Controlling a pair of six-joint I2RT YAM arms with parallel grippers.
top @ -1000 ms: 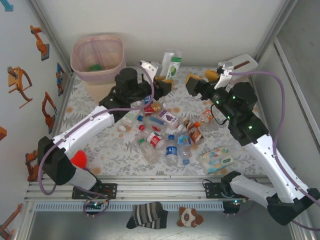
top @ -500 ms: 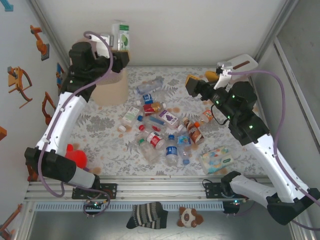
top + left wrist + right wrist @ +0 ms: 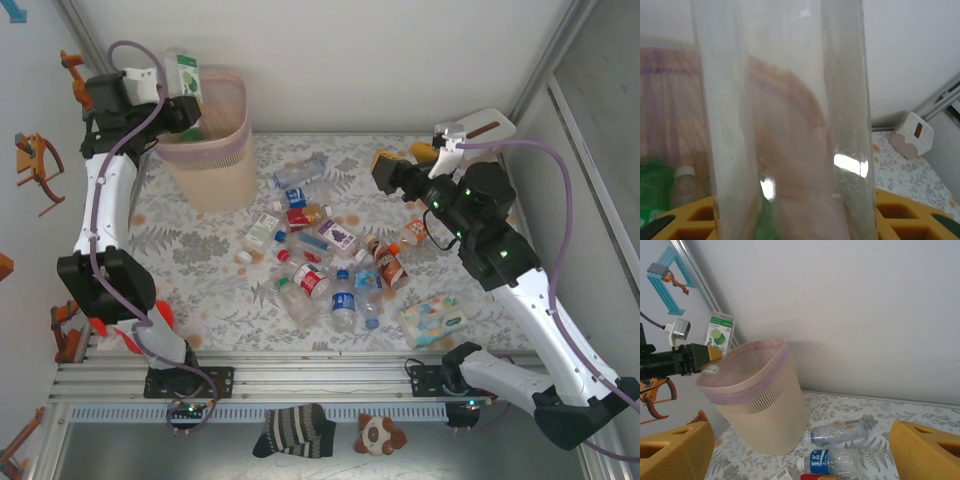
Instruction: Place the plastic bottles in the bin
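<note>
My left gripper [image 3: 183,108] is raised at the far left and shut on a clear plastic bottle with a green and white label [image 3: 184,74]. That bottle [image 3: 785,125] stands upright at the bin's left rim. The bin [image 3: 207,150] is beige with a pink liner, and a green bottle [image 3: 651,192] and a white-capped one [image 3: 685,184] lie inside. Several more plastic bottles [image 3: 320,255] lie heaped mid-table. My right gripper [image 3: 386,172] hovers open at the back right, facing the bin [image 3: 762,405] and two clear bottles [image 3: 839,433].
A white tissue box [image 3: 478,128] sits in the back right corner, and a pastel wipes pack [image 3: 434,320] lies near the front right. A small white carton [image 3: 263,228] rests among the bottles. Socks [image 3: 295,428] and a plush toy [image 3: 380,434] lie below the front rail.
My left arm has swung the green-labelled bottle back and left to the bin's rim. The right arm has stayed still.
</note>
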